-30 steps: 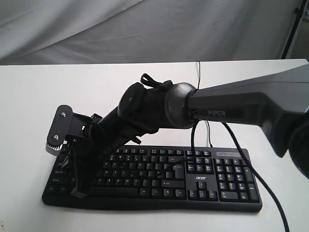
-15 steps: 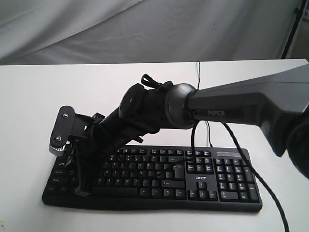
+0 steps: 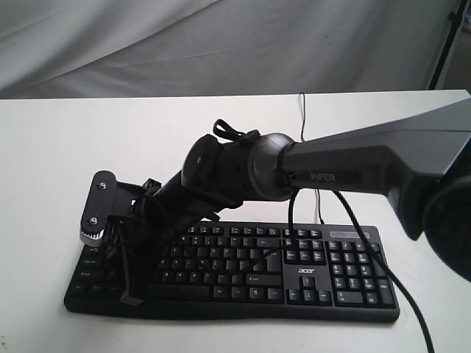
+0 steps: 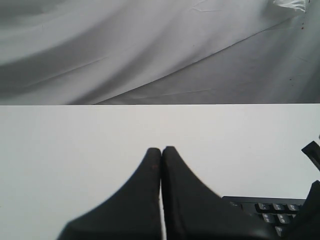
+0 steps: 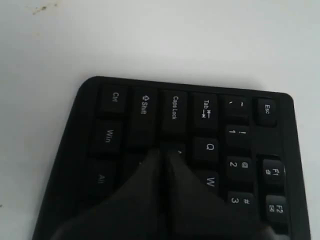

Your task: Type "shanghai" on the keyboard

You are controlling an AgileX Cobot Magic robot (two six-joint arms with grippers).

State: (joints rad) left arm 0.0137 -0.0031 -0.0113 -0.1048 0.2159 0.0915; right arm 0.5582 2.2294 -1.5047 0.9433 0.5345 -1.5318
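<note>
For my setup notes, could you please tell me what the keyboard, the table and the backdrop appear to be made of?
The keyboard looks like matte black plastic: moulded keys with printed white legends. The table has a smooth, dull white top, possibly laminate; I cannot be sure. The backdrop seems grey-white cloth, given its soft folds.

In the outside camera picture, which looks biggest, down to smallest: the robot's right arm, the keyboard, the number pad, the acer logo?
1. The right arm and the keyboard look about alike; the arm is nearer the camera, so unsure.
2. The number pad.
3. The acer logo.
</note>
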